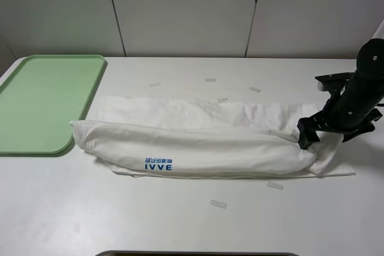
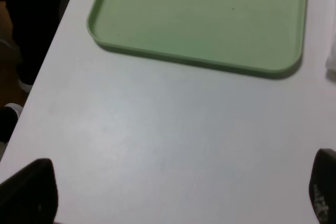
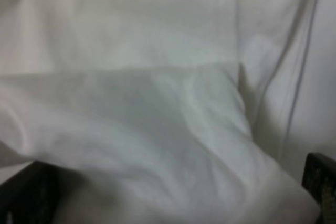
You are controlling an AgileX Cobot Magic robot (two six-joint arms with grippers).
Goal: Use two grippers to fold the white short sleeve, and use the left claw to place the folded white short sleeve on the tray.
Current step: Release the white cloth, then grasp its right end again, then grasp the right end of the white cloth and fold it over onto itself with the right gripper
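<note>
Where it lay across the middle of the white table (image 1: 180, 232), the white short sleeve (image 1: 198, 139) was folded lengthwise into a long, puffy band, with its blue IVVE print (image 1: 158, 164) facing the near edge. Its left end sat just beside the right edge of the tray (image 1: 36, 100), not on it. At the shirt's right end, the right gripper (image 1: 307, 135) was down against the cloth. Its fingers (image 3: 25, 195) were spread wide with a bulge of fabric between them, pinching nothing that I could see. The left gripper (image 2: 176, 198) hung over bare table near the tray, its jaws likewise wide apart and empty. A few small pale tape strips (image 1: 218, 204) were scattered around the shirt.
</note>
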